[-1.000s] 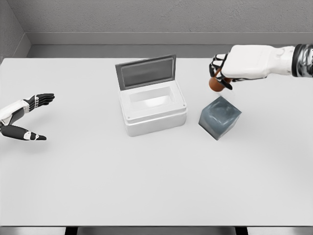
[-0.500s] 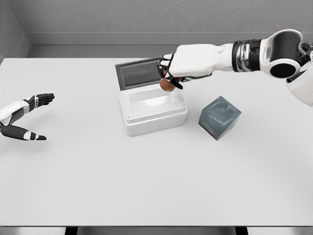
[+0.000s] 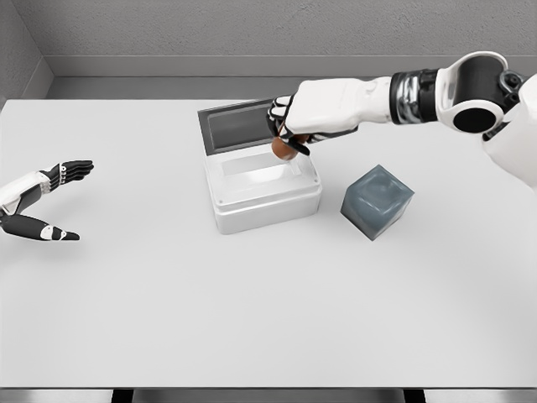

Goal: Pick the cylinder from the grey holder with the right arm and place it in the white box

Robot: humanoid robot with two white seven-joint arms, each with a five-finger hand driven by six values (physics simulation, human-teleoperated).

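Over the box (image 3: 262, 186), at its one-o'clock corner, the right hand (image 3: 287, 130) pinches the cylinder (image 3: 284, 149); it should centre over the cavity, lower, then release gently.

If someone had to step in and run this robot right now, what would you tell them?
Right hand: shut on the cylinder, held over the back right of the open white box.
Left hand: open, resting at the table's left edge.
Grey holder: right of the box.
Done: cylinder is out of the holder and over the box.
Left: lower and release it inside.
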